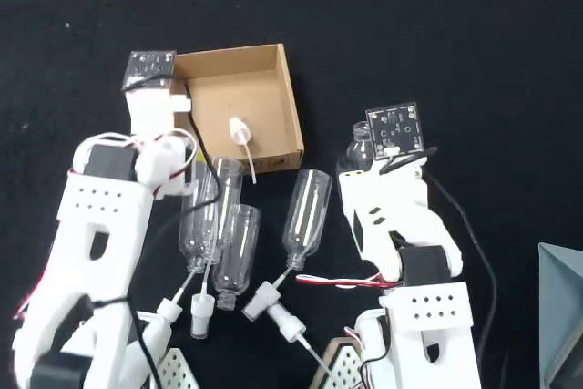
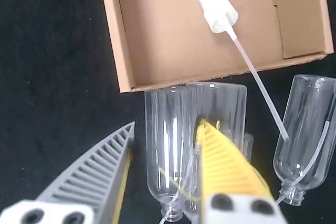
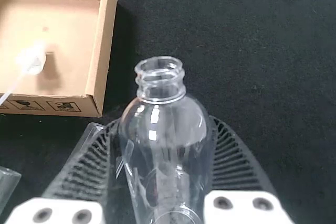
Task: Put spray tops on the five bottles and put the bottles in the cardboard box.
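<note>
The right end effector (image 3: pixel 160 127) is gripping a clear open-necked plastic bottle (image 3: pixel 157 80); the left end effector (image 2: pixel 167 124) is partly open, seemingly straddling another clear bottle (image 2: pixel 168 161) lying beside the brown cardboard box (image 2: pixel 113 35).

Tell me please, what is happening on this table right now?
The right gripper holds an uncapped clear bottle. The left gripper is open over the lying bottles beside the cardboard box. One spray top lies in the box; other spray tops lie on the black table.
</note>
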### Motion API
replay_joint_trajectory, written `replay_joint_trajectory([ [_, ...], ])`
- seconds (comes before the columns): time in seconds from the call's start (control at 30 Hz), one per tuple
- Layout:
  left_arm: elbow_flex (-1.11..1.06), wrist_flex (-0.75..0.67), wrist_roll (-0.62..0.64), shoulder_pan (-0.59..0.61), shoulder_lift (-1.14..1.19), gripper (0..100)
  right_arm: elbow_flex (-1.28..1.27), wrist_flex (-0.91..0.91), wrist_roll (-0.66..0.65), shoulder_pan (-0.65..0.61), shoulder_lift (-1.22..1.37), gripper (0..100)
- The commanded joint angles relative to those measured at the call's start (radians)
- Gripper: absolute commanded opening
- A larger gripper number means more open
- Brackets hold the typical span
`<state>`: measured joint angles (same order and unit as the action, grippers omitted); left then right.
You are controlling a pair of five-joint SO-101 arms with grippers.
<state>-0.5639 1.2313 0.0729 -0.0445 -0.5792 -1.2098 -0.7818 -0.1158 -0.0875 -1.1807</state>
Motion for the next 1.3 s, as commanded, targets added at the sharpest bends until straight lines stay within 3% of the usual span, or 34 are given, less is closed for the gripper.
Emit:
replay_joint_trajectory([
  [0.0,0.134,0.006,0.043,-0.012,0.08,18,-0.005,0.032,0.008,0.031,-0.015,11.3],
  [0.67,0.587,0.008,0.083,-0.013,0.578,18,-0.005,0.032,0.006,0.031,-0.019,11.3],
  [1.27,0.944,0.009,0.084,-0.101,0.979,18,-0.002,0.032,0.005,0.029,-0.019,11.3],
])
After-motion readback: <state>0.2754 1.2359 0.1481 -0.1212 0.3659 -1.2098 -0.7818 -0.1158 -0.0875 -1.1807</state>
